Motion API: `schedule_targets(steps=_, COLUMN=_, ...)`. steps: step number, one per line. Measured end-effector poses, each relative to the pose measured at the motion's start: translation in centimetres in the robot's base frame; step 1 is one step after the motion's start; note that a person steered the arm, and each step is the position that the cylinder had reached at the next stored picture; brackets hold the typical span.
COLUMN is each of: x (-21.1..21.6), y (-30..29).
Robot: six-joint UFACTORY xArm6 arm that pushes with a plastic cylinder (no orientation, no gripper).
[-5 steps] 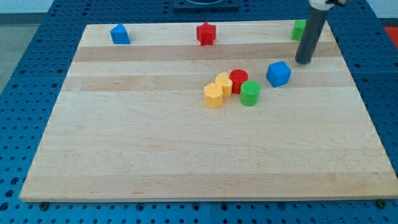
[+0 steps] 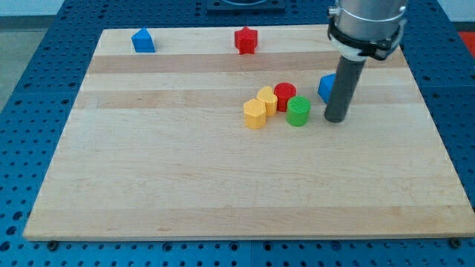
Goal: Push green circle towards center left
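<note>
camera view, single entry.

board: pale wooden board [image 2: 148, 185] lying on a blue perforated table [image 2: 30, 111]; it fills most of the view.

arm: dark rod hanging from a grey cylindrical mount at the view's top right. my tip [image 2: 335, 119] rests on the board just to the view's right of the green circle, a narrow strip of bare wood between them. the rod carries no jaws, so nothing is spread, pressed together or pinched.

task item: green circle [image 2: 298, 111], a short cylinder standing upright a little right of the board's middle, at the right end of a small cluster.

cluster: red cylinder [image 2: 285, 95] touching the green circle on its upper left side; two yellow blocks, one [image 2: 267, 99] just left of the red cylinder, the other [image 2: 254, 115] lower and further left, the pair touching each other. their exact shape is hard to make out.

other blocks: blue block [image 2: 325, 87] partly hidden behind the rod, up and right of the green circle; blue block [image 2: 143, 41] near the top left edge; red block [image 2: 246, 40], star-like, near the top edge at centre.
</note>
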State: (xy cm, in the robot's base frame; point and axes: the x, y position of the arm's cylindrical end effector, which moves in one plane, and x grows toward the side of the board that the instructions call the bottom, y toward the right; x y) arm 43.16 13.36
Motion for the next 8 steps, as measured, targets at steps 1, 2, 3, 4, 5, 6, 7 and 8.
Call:
schedule_targets(steps=1, x=-0.7, y=-2.0)
schedule_targets(steps=2, x=-1.5, y=-3.8)
schedule_targets(steps=3, x=-1.1, y=-6.4)
schedule_targets(steps=4, x=1.0, y=-9.2)
schedule_targets(steps=5, x=3.6, y=-11.9)
schedule_targets(steps=6, x=6.3, y=-13.7)
schedule_targets(steps=7, x=8.6, y=-13.7)
schedule_targets(steps=8, x=11.1, y=-14.2)
